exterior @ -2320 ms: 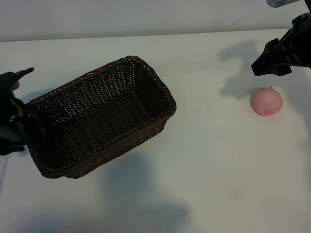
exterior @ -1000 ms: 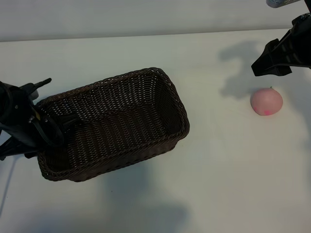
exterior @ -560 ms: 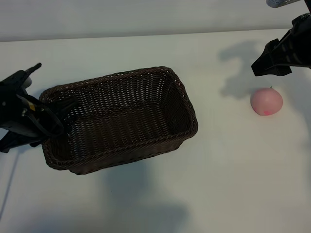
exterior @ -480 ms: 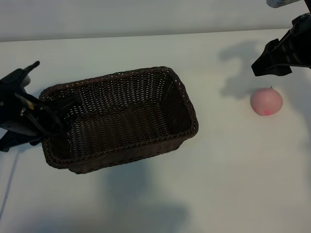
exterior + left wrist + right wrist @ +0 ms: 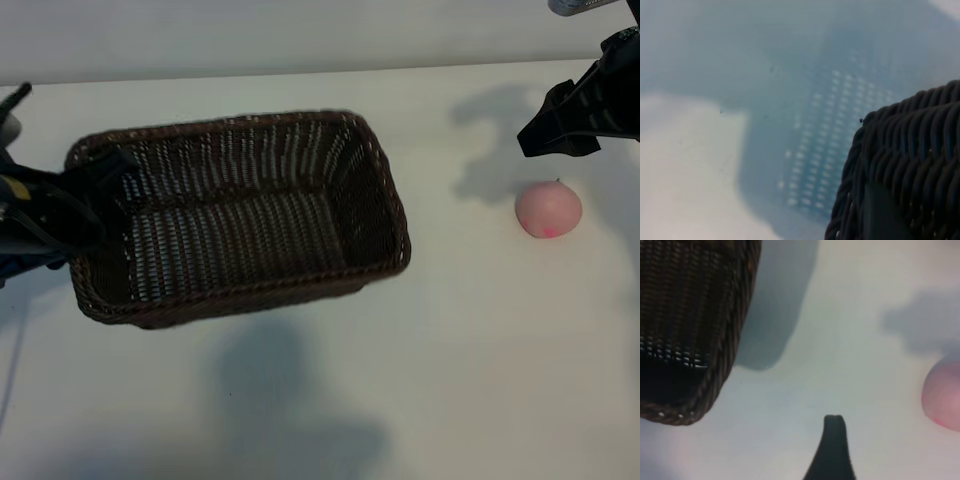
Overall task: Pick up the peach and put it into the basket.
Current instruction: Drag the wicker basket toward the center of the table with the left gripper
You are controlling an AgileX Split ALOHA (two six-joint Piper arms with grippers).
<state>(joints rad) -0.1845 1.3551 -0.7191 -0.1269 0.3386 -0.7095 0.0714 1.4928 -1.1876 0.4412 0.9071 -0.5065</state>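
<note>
Left tool is clamped on the short end wall of the basket, at the exterior view's left side; the basket looks lifted clear of the surface, though I can't confirm the gap from this angle. Left wrist view shows only the braided rim close up, with light dots through the weave falling on the surface. Right tool hangs at the upper right, fingers apart, holding nothing; one dark fingertip shows in its wrist view. The peach sits on the surface just below that tool, well apart from the basket, pink spot facing the exterior camera. Surface is plain white and matte, with soft arm shadows near the peach. Behind its far edge, a pale blank wall.
</note>
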